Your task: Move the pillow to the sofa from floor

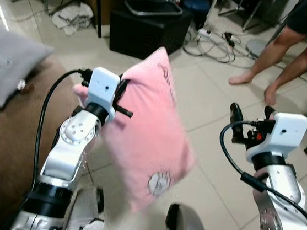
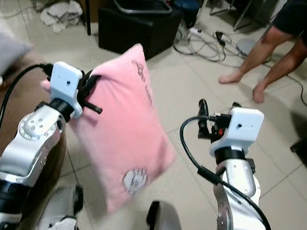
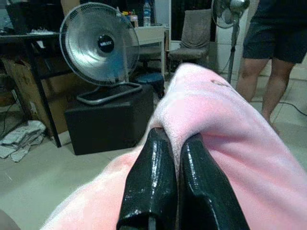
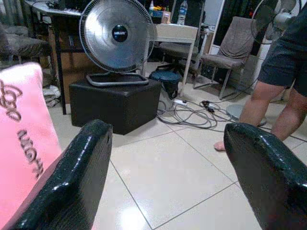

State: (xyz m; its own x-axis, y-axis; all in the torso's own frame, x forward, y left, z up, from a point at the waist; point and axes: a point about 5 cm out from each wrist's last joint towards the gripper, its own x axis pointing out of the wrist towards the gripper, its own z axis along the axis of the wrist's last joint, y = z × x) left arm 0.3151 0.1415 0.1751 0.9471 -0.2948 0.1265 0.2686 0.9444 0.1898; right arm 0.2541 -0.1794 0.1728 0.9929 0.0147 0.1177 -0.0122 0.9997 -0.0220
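Note:
A pink pillow (image 1: 151,131) with dark lettering and a small white print hangs in the air above the tiled floor, tilted, one corner pointing up. My left gripper (image 3: 175,143) is shut on a fold at its upper left edge, and its fingers (image 3: 153,172) press into the pink fabric. The brown sofa (image 1: 6,137) lies just left of my left arm. My right gripper (image 1: 251,110) stands open to the right of the pillow, apart from it, with nothing between its fingers (image 4: 72,177).
A grey pillow (image 1: 7,59) lies on the sofa. Beyond stand a black box (image 1: 146,28) with a round fan (image 3: 100,44) on it, cables (image 1: 217,44) on the floor and a white cloth (image 1: 70,15). A person's bare legs (image 1: 282,57) stand at far right.

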